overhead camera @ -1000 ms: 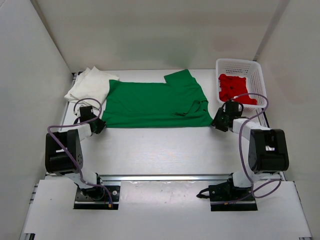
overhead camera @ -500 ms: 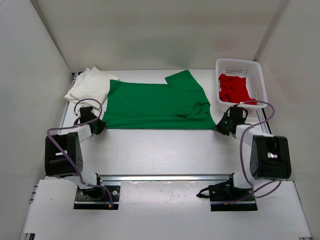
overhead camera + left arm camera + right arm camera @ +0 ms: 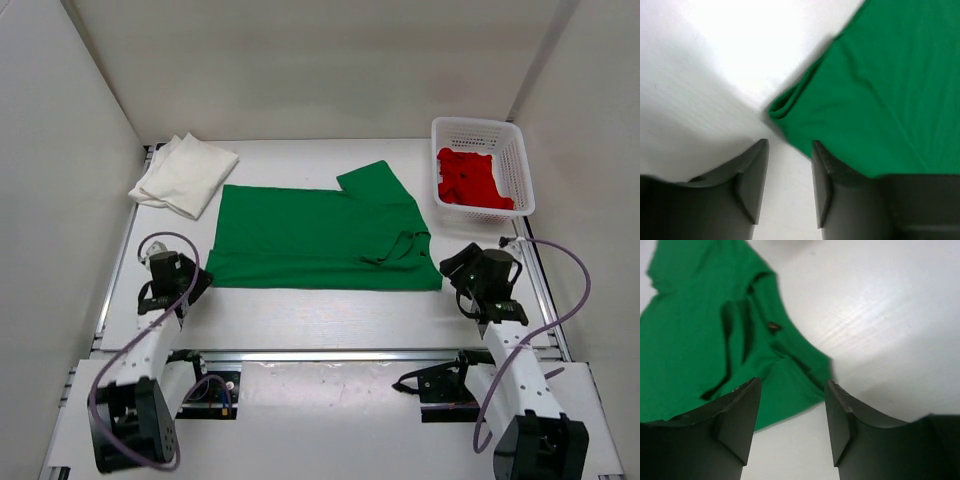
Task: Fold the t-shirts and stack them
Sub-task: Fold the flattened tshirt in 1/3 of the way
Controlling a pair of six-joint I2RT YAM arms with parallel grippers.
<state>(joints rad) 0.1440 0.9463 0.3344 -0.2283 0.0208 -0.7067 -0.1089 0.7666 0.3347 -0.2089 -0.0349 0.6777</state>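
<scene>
Green t-shirt [image 3: 310, 235] released, dragged clear of the white t-shirt [image 3: 185, 172]
Left end effector [image 3: 790, 145] and right end effector [image 3: 792, 382] have spread, empty, by its near corners; it lies flat on the counter [image 3: 320, 310], ready for folding.

A robotics lab cell, by the look. Plain white panels [image 3: 300, 60] box in a white table [image 3: 320, 310] with a metal rail [image 3: 330, 355] at its near edge.

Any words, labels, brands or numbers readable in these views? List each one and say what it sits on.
No text can be read in any view.
Small dark tag at the neck of the green t-shirt: too blurred to read.
White t-shirt, red t-shirt and basket: no print visible.
</scene>
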